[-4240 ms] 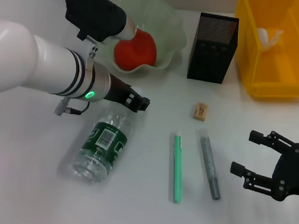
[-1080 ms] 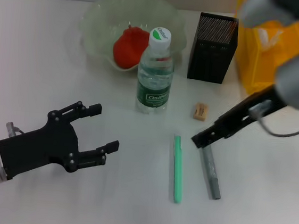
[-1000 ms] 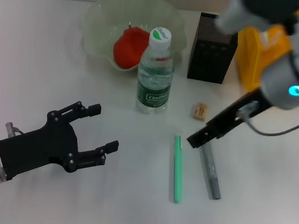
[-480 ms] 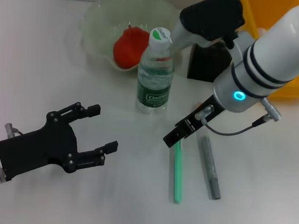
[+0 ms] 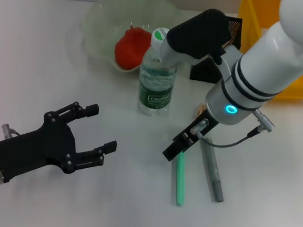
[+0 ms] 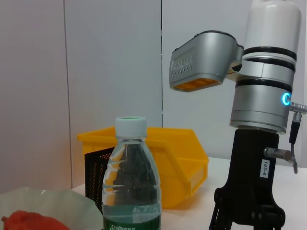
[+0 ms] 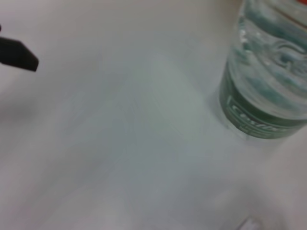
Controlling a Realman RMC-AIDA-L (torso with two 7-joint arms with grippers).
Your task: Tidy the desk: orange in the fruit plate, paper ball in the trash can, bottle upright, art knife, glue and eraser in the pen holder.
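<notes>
While head view partly hides trash can (image 6: 177, 163), left wrist shows it.

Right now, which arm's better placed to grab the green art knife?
Right. The right gripper hangs just over the art knife's top end; the left gripper hovers open, farther off across bare desk.

Lab: white table (image 5: 51, 38), grey panels (image 6: 86, 72)

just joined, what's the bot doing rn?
Desk tidy, partway done. The orange lies in the fruit plate and the bottle stands upright. The right claw hangs low over the top end of the green pen-like tool, next to a grey one. The left claw is open and empty near the desk's front.
</notes>
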